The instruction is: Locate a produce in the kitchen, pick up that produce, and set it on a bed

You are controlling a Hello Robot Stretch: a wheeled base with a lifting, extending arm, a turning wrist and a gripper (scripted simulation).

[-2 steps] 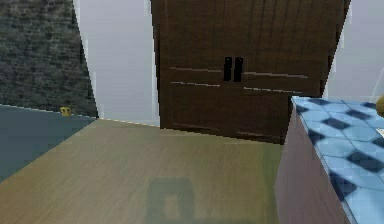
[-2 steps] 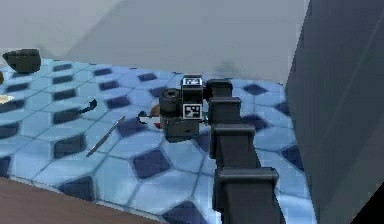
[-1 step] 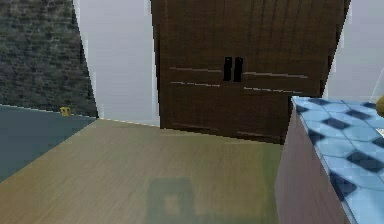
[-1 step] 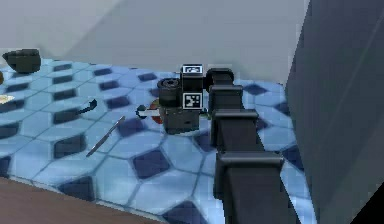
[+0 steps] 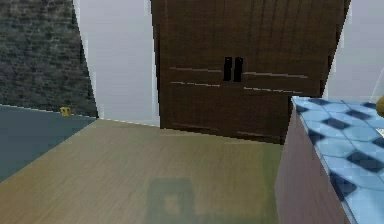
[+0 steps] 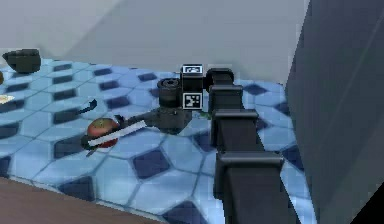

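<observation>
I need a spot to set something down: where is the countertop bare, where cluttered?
Bare: the blue countertop along its near edge, between the round red thing and the arm; also the far strip by the wall. Crowded: around the gripper, and at the left by the dark bowl.

We are viewing a round red-and-yellow fruit (image 6: 100,127) sitting on the blue-patterned surface (image 6: 150,168), near left.

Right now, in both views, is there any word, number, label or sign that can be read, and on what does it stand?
None can be read.
The two white squares at the far end of the arm carry black marks: patterns, not letters or numbers.
The dark doors and the blue patterned surface bear no writing.
</observation>
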